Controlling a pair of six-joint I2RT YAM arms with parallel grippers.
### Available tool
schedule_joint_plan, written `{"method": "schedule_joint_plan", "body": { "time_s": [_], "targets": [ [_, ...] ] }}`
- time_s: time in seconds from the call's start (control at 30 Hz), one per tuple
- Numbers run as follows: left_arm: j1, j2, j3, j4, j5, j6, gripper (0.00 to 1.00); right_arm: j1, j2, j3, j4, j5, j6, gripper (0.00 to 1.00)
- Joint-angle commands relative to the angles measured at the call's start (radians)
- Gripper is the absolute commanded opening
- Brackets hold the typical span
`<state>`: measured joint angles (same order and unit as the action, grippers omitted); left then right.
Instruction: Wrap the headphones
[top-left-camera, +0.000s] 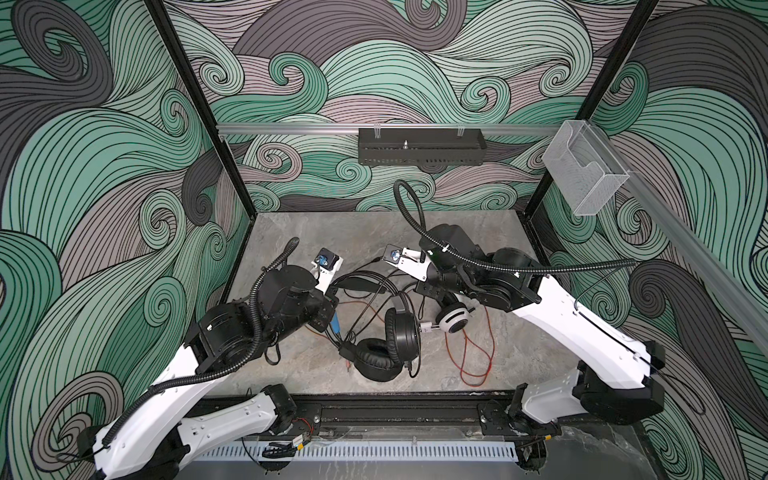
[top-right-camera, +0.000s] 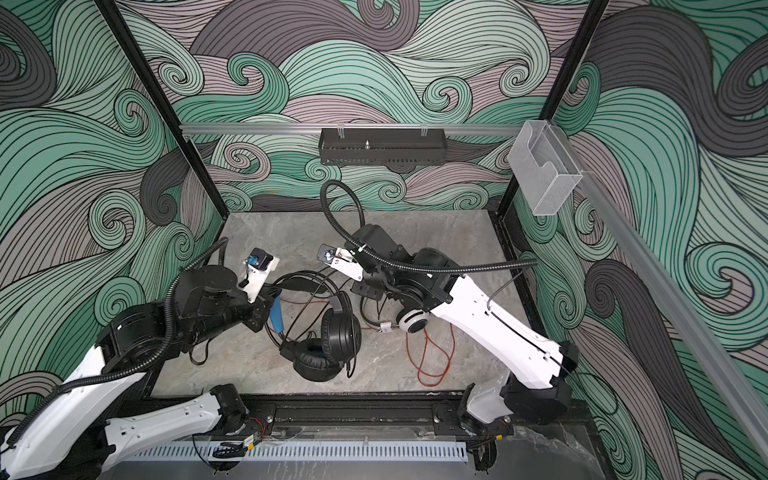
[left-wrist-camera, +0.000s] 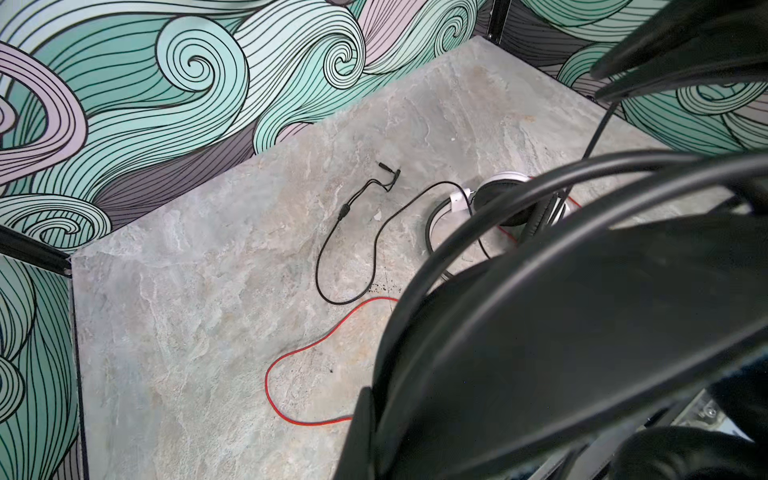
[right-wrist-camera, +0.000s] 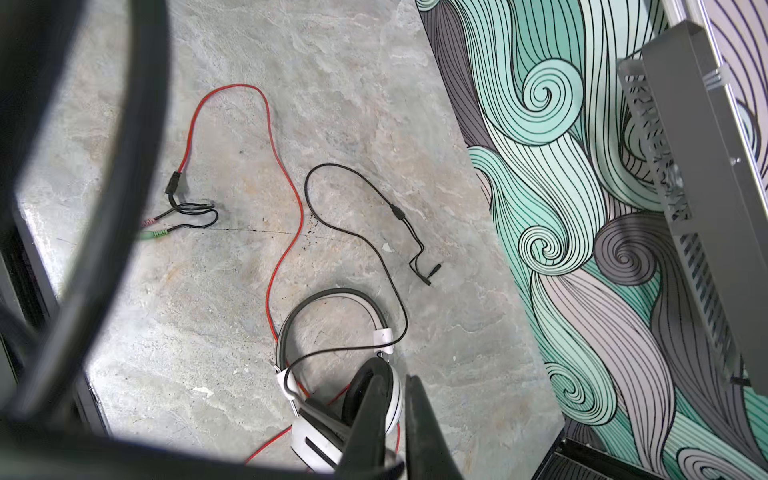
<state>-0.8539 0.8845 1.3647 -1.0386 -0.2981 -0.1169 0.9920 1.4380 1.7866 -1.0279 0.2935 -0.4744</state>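
Left gripper (top-left-camera: 329, 303): shut, I think pinching band of black headset (top-left-camera: 388, 345), which hangs well above bench (top-left-camera: 519, 249) middle, cups toward front edge. White headset (top-left-camera: 453, 318) lies just right of it. Right gripper (right-wrist-camera: 395, 380): open a crack, holds nothing, tips by white cup. Black cable (left-wrist-camera: 317, 270), red cable (left-wrist-camera: 267, 380) both loose: no wrapping done, all left. Back of bench mostly bare, good room; red loops reach near front edge.
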Motion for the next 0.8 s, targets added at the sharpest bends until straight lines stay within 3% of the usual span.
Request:
{"method": "schedule_joint_plan", "body": {
  "time_s": [0.0, 0.37, 0.5, 0.77],
  "targets": [
    [-0.002, -0.014, 0.058, 0.008, -0.010, -0.035, 0.00, -0.020, -0.067, -0.039, 0.069, -0.026, 0.056, 0.13],
    [-0.002, 0.021, 0.111, 0.020, 0.030, -0.027, 0.00, -0.096, -0.140, -0.158, 0.153, -0.090, 0.135, 0.14],
    [-0.001, 0.032, 0.156, 0.026, 0.056, -0.057, 0.00, -0.131, -0.176, -0.249, 0.232, -0.146, 0.178, 0.27],
    [-0.001, 0.098, 0.329, -0.017, 0.093, -0.108, 0.00, -0.183, -0.263, -0.468, 0.562, -0.351, 0.300, 0.50]
  ]
}}
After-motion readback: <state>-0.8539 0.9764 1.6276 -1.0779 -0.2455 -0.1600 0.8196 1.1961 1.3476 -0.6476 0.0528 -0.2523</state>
